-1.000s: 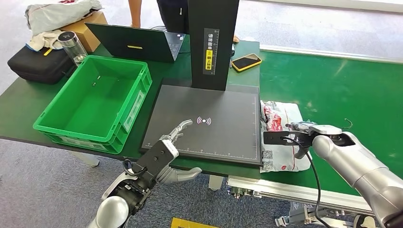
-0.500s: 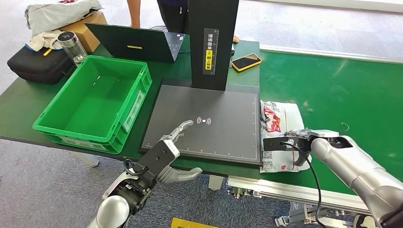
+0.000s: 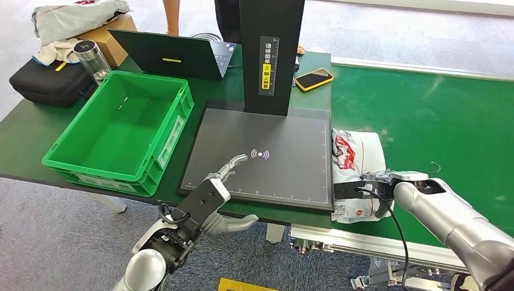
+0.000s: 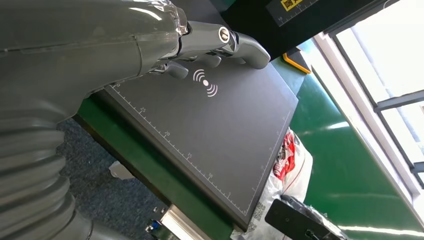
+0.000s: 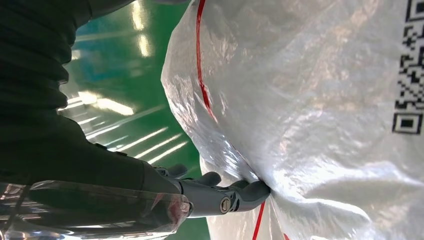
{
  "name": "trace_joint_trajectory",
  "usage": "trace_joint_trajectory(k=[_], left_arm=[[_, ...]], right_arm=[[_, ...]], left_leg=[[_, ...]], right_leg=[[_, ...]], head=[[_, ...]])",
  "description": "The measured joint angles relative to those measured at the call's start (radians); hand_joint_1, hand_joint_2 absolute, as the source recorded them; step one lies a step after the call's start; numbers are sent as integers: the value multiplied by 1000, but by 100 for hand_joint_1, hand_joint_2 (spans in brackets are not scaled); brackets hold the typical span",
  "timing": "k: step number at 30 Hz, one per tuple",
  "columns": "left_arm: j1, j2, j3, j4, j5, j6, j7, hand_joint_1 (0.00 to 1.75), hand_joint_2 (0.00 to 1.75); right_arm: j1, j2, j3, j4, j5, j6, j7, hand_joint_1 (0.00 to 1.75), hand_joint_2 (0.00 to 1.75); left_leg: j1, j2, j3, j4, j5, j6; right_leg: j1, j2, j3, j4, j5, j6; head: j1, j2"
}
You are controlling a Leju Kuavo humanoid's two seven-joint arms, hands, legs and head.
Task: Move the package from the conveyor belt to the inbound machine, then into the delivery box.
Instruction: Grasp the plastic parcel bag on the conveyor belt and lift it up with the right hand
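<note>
I count one package (image 3: 357, 159), white with red print, on one green belt (image 3: 436, 121). One black scanner (image 3: 263, 151) sits on one worktop (image 3: 24, 130), and beside it one green crate (image 3: 118, 130). Further back I see one laptop (image 3: 173, 56), one phone (image 3: 314, 79) in a yellow case, one black bag (image 3: 48, 82), one bottle (image 3: 92, 59), one cardboard box (image 3: 112, 36) and one heap of cloth (image 3: 76, 15). Two robot hands: the left robot hand (image 3: 221, 200), the right robot hand (image 3: 376, 185). One person (image 3: 173, 15) stands behind
</note>
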Motion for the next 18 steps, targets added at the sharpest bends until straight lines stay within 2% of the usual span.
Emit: trace_joint_trajectory(k=[1, 2, 5, 6, 18], left_arm=[[0, 0, 0, 0, 0, 0, 0, 0, 175], [0, 0, 0, 0, 0, 0, 0, 0, 175], [0, 0, 0, 0, 0, 0, 0, 0, 175], [0, 0, 0, 0, 0, 0, 0, 0, 175], [1, -1, -2, 0, 0, 3, -3, 0, 175]], right_arm=[[1, 0, 2, 0, 0, -2, 0, 0, 175], [2, 0, 3, 0, -1, -4, 0, 36, 175], [3, 0, 8, 0, -1, 1, -1, 167, 175], [4, 0, 10, 0, -2, 5, -1, 175, 175], [64, -47, 29, -39, -6, -17, 16, 175, 175]], left_leg=[[0, 0, 0, 0, 0, 0], [0, 0, 0, 0, 0, 0], [0, 0, 0, 0, 0, 0], [0, 0, 0, 0, 0, 0], [0, 0, 0, 0, 0, 0]], right_leg=[[0, 0, 0, 0, 0, 0], [0, 0, 0, 0, 0, 0], [0, 0, 0, 0, 0, 0], [0, 0, 0, 0, 0, 0], [0, 0, 1, 0, 0, 0]], head=[[0, 0], [0, 0], [0, 0], [0, 0], [0, 0]])
